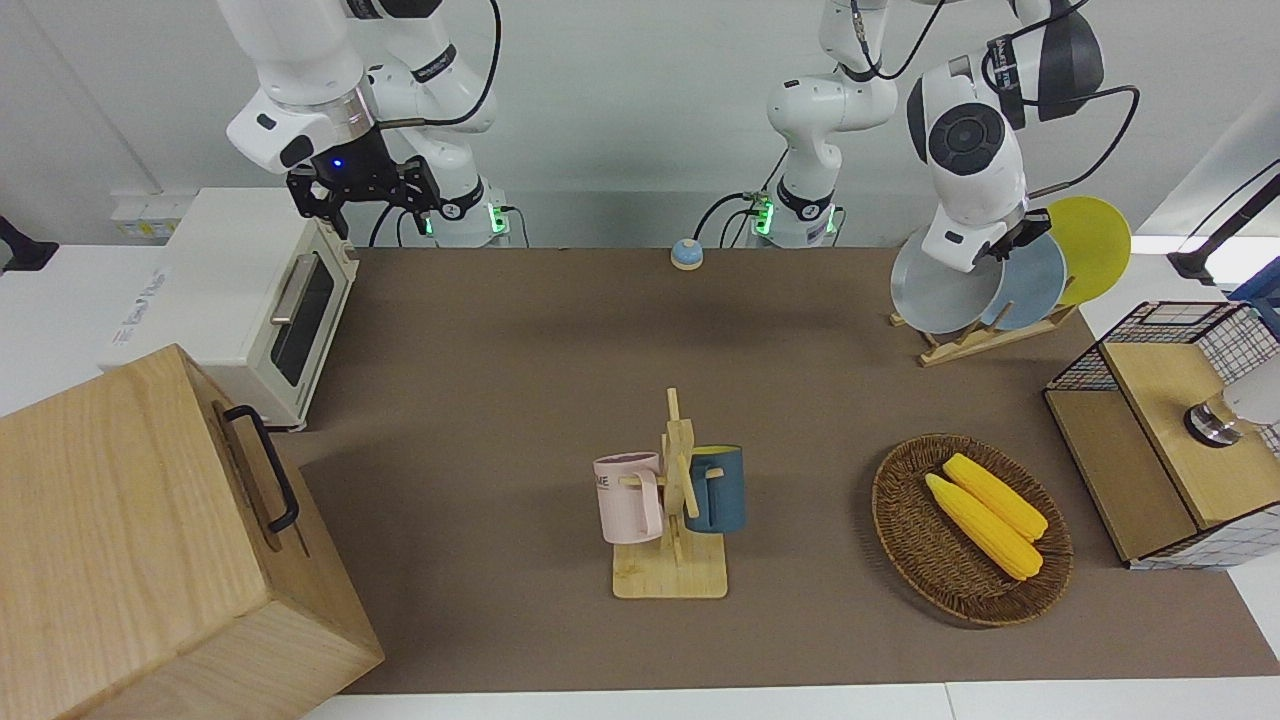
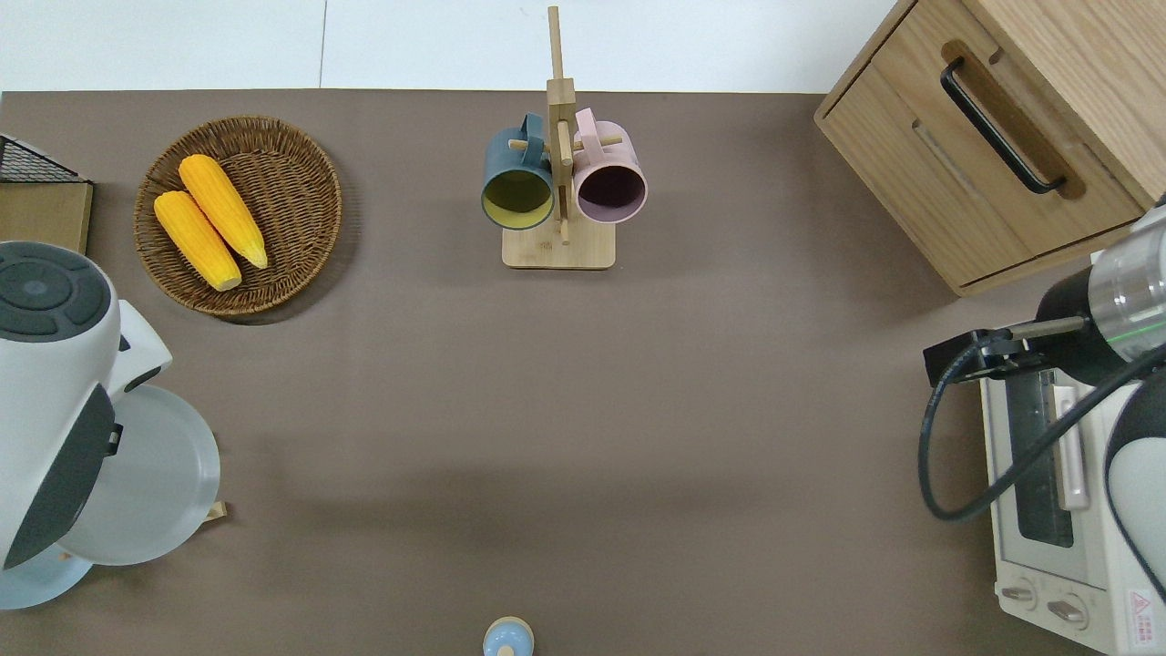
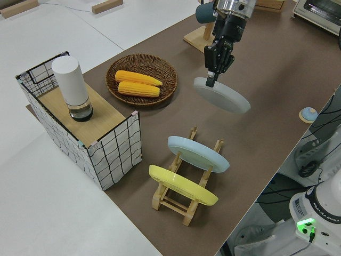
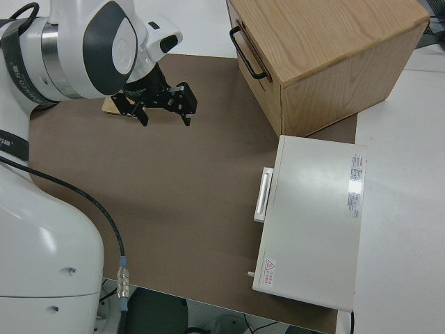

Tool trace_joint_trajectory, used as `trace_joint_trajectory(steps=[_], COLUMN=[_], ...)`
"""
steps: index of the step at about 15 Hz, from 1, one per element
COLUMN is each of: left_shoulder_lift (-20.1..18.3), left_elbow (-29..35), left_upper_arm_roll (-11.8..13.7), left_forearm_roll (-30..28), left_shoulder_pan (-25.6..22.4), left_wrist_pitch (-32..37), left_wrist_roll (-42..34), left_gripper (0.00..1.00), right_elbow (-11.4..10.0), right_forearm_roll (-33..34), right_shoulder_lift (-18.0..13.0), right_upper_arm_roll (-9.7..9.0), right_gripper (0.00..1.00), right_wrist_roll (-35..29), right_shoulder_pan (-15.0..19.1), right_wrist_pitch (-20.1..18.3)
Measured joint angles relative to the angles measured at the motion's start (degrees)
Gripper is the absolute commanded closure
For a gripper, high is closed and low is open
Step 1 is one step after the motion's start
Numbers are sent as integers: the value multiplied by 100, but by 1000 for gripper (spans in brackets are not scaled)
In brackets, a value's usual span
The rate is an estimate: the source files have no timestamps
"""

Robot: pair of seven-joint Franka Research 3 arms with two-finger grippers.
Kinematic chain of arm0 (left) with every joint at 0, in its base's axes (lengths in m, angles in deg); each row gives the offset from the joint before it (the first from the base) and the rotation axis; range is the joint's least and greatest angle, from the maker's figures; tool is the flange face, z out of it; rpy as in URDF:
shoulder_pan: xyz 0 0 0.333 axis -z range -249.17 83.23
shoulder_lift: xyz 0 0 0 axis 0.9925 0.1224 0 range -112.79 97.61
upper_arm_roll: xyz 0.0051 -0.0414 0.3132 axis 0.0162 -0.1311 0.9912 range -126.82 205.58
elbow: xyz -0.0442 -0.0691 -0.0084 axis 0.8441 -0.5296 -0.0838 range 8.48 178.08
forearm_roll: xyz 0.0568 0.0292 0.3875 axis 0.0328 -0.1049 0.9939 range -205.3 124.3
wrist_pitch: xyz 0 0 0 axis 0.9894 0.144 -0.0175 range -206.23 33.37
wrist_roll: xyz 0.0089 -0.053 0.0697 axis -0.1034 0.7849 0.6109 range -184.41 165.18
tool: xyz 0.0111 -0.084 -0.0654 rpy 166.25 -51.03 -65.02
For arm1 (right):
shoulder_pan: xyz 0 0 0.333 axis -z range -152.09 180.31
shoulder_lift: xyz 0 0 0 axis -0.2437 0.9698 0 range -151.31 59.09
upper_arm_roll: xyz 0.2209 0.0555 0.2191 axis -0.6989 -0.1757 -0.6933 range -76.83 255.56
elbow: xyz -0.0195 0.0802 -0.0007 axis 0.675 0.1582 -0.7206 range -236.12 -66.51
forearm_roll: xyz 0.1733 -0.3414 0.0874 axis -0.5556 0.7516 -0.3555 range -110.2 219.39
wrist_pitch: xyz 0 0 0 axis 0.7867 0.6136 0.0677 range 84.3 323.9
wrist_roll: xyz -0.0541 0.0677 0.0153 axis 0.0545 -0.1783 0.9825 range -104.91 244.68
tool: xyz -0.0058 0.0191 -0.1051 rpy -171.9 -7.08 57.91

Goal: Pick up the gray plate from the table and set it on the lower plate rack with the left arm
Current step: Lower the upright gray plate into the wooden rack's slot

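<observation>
The gray plate (image 3: 226, 97) hangs tilted in the air, and my left gripper (image 3: 211, 81) is shut on its rim. From overhead the gray plate (image 2: 155, 474) is over the mat right at the edge of the lower plate rack (image 3: 178, 201), at the left arm's end of the table. On the rack (image 1: 985, 340) lean a light blue plate (image 3: 197, 153) and a yellow plate (image 3: 181, 185). The left arm hides the gripper from overhead. My right gripper (image 1: 365, 192) is parked and open, holding nothing.
A wicker basket (image 1: 905, 520) holds two corn cobs. A wooden mug stand (image 1: 672, 560) carries a pink mug and a blue mug mid-table. A wire crate (image 3: 114, 154) stands beside the rack. A toaster oven (image 1: 240, 300) and a wooden cabinet (image 1: 130, 540) stand at the right arm's end.
</observation>
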State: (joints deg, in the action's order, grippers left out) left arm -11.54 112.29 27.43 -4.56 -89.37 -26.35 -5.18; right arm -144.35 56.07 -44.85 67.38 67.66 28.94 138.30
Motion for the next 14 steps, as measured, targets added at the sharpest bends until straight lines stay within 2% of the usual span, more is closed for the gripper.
trace_joint_trajectory(steps=[5, 9, 14], left_shoulder_lift=[259, 388, 617], left_elbow=[1, 9, 239], left_upper_arm_roll=[-12, -12, -24], left_forearm_roll=[484, 668, 843], left_shoulder_pan=[9, 8, 16], left_wrist_pitch=[484, 566, 565], left_wrist_roll=[501, 614, 1203], left_gripper=[1000, 1000, 1000], right_elbow=[0, 0, 0], right_forearm_roll=[0, 0, 0], right_shoulder_lift=[0, 0, 0], right_upper_arm_roll=[0, 0, 0], right_gripper=[17, 17, 17], right_wrist_roll=[0, 0, 0], right_shoulder_pan=[0, 0, 0], right_wrist_pitch=[0, 0, 0])
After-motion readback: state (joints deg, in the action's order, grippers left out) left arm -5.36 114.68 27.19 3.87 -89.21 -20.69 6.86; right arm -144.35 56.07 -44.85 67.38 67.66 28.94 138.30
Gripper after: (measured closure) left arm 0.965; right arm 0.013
